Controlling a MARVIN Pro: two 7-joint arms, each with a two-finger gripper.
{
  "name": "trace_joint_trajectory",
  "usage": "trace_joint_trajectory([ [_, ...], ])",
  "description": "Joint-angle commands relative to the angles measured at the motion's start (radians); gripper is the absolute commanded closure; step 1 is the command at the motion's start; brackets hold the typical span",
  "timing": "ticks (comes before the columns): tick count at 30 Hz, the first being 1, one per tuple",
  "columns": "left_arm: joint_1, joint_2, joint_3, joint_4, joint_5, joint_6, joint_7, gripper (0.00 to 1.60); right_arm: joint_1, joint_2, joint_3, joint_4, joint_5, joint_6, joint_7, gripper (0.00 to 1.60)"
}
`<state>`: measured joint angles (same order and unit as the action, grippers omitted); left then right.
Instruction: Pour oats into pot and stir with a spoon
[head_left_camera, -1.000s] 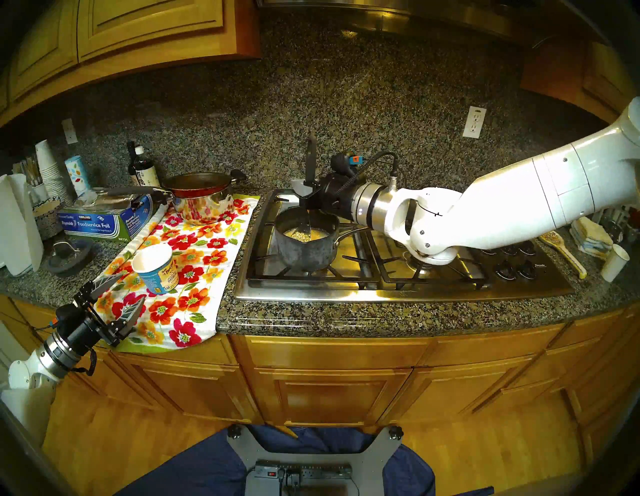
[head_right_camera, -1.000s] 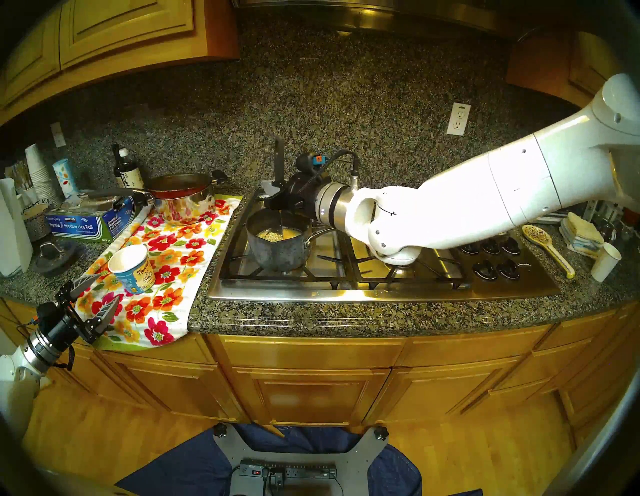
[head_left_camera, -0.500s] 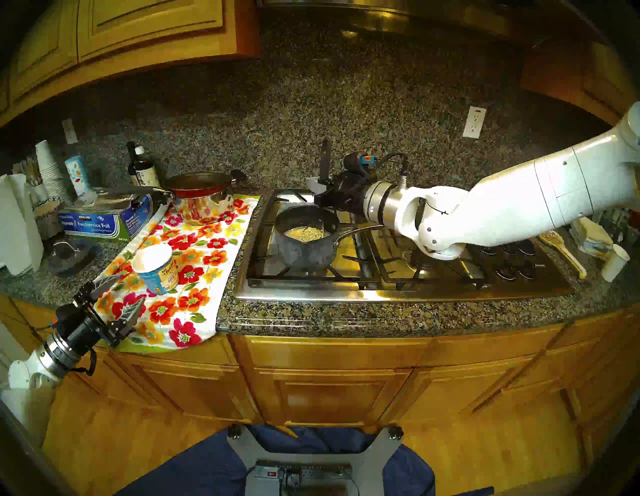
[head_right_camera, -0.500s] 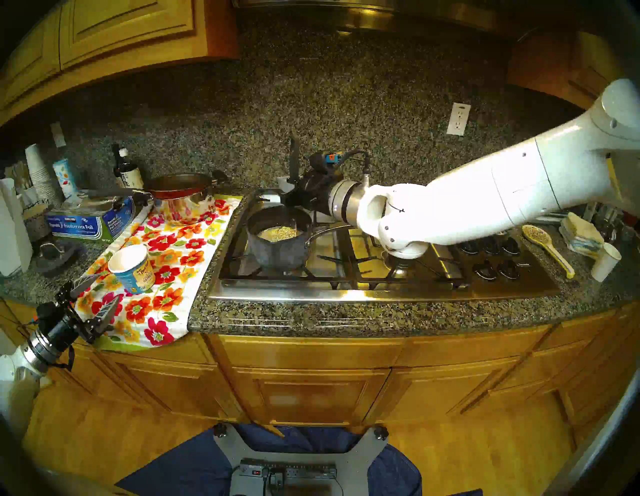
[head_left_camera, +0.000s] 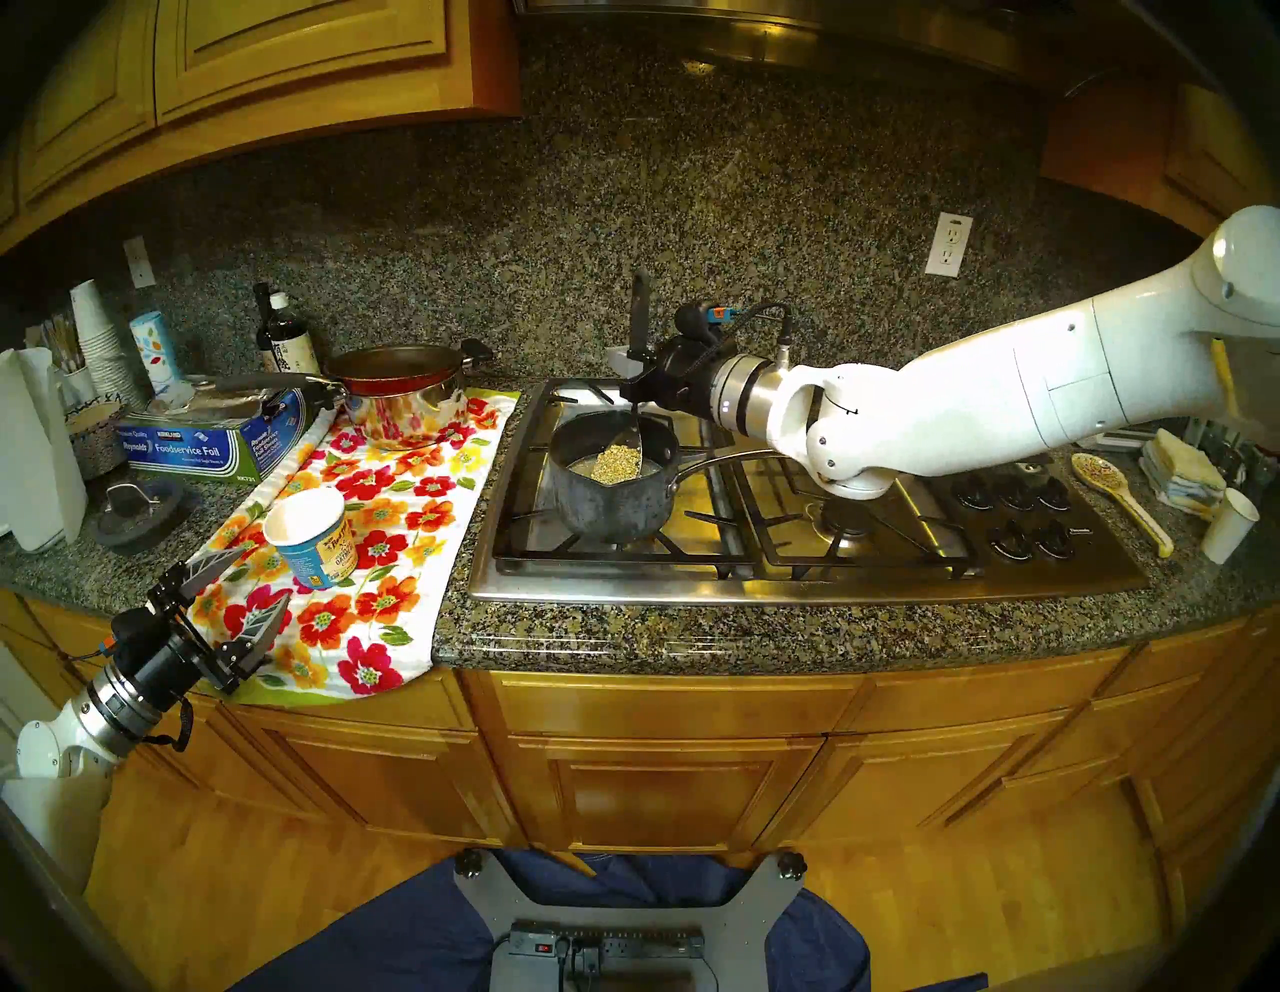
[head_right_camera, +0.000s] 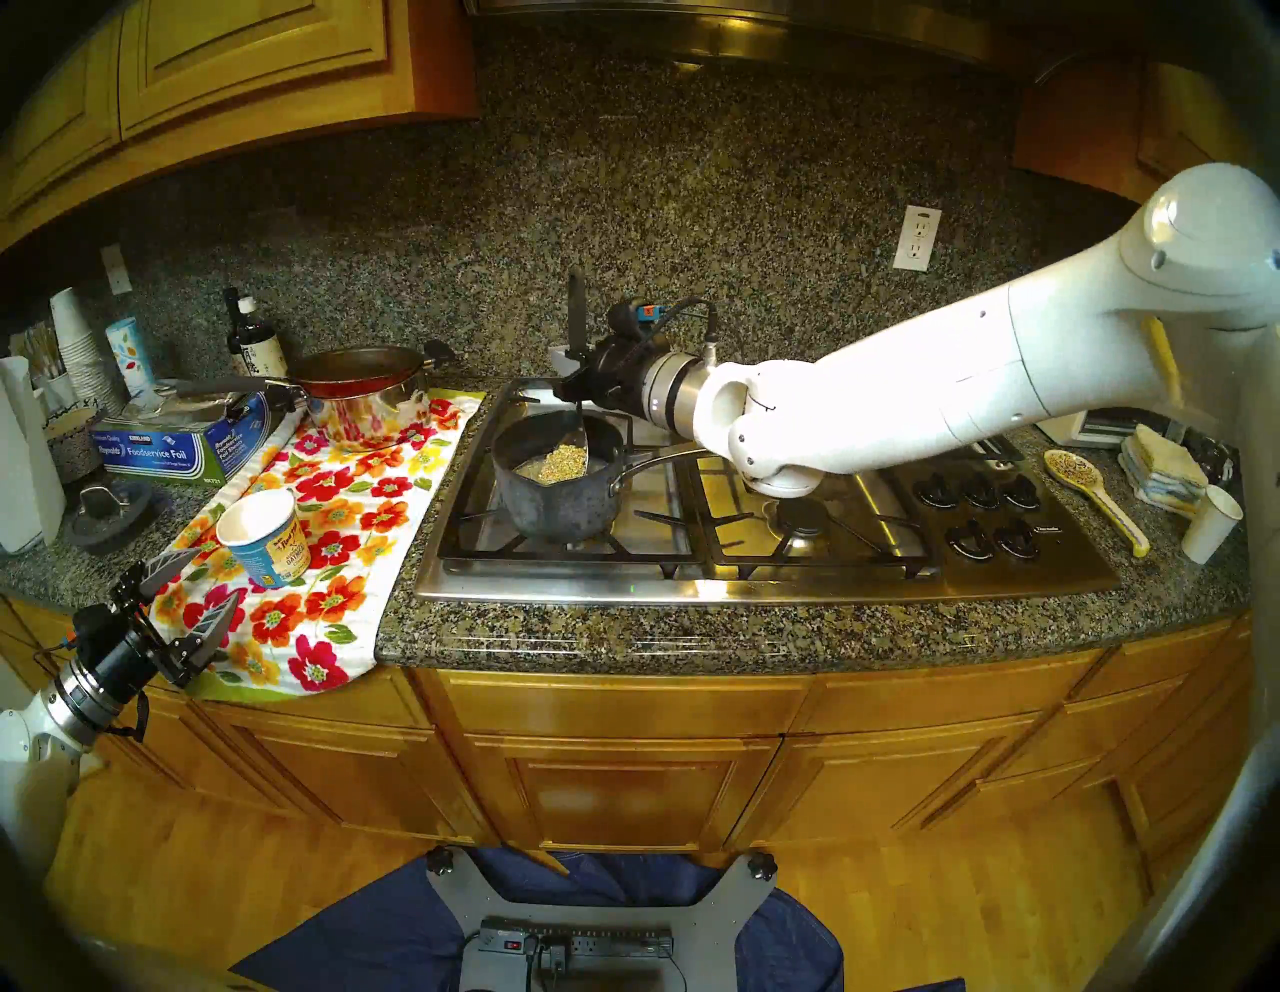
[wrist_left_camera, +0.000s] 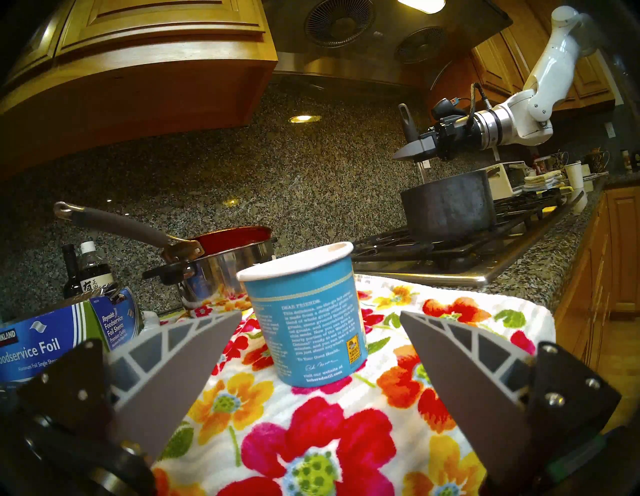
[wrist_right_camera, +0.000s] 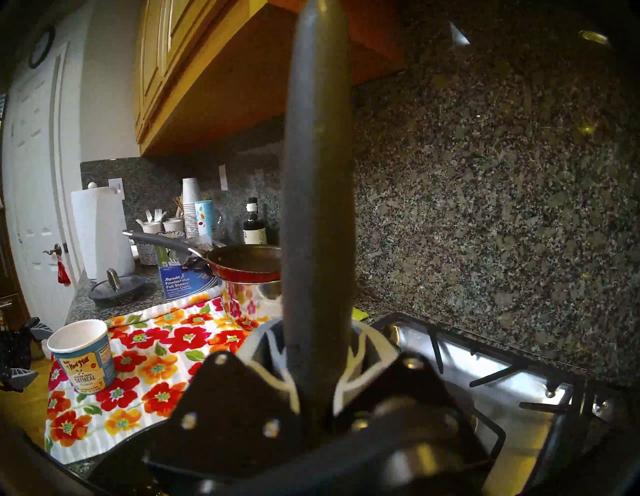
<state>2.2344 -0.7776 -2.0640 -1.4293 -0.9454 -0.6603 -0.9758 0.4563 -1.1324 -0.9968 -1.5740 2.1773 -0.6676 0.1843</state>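
Seen from the head camera only: tan oats (head_left_camera: 615, 462) heaped inside the small dark grey saucepan (head_left_camera: 609, 509) on the front-left burner of the gas cooktop (head_left_camera: 796, 582). From the left wrist camera, only the saucepan's outer wall, contents hidden. From the right wrist camera, only part of the saucepan's dark rim at the bottom left, frame filled by the upright black handle of the spoon (wrist_right_camera: 317, 194).

Stood upright on the floral towel (head_left_camera: 388, 609) near the cooktop: blue oatmeal cup (head_left_camera: 313, 530), white inside, contents not discernible. Behind it, a red pan (head_left_camera: 398, 367) stacked on a shiny steel pot (head_left_camera: 405, 415).

Right gripper (head_left_camera: 634, 388) clamped on the spoon handle above the saucepan's far rim, thin metal neck dropping into the oats. Left gripper (head_left_camera: 235, 589) spread wide, empty, poised over the towel's near edge, just short of the oatmeal cup and not touching it.
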Motion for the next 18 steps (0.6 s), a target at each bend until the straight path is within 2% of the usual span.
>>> trace_joint_trajectory([
  [1,-0.008,0.006,-0.021,-0.014,-0.016,-0.003,-0.002,0.0,0.038,-0.004,0.05,-0.01,0.015,-0.005,0.016,1.6],
  [8,-0.008,0.006,-0.021,-0.014,-0.016,-0.003,-0.001,0.0,0.077,0.028,0.045,-0.078,0.021,-0.01,0.018,1.6],
  [14,-0.008,0.006,-0.021,-0.014,-0.015,-0.003,-0.001,0.0,0.118,0.066,0.016,-0.163,0.012,-0.022,0.006,1.6],
  [18,-0.008,0.006,-0.021,-0.014,-0.015,-0.003,-0.001,0.0,0.128,0.086,0.001,-0.187,0.003,-0.025,-0.001,1.6],
])
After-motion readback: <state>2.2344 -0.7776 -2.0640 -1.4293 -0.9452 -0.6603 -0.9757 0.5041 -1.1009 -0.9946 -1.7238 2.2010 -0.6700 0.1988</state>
